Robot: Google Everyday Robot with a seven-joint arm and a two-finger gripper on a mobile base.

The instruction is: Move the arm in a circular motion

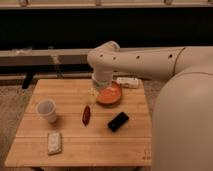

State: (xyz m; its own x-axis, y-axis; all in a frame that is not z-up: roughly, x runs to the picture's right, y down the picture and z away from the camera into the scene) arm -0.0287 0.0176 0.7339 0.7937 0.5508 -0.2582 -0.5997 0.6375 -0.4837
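Note:
The cream-white arm (pixel 150 60) reaches in from the right, its thick tube segments dotted with small dark holes. Its bulbous elbow joint (pixel 102 55) hangs over the far middle of the wooden table (pixel 75 145). The short tip points down and ends in the gripper (pixel 101 85), which sits high above the left rim of an orange bowl (pixel 111 95). Nothing shows in the gripper.
On the table lie a white cup (pixel 46 110) at the left, a dark red object (pixel 86 114) in the middle, a black phone-like slab (pixel 118 121), a white packet (pixel 54 142) at the front left and a white object (pixel 127 82) behind the bowl. A dark bench runs behind.

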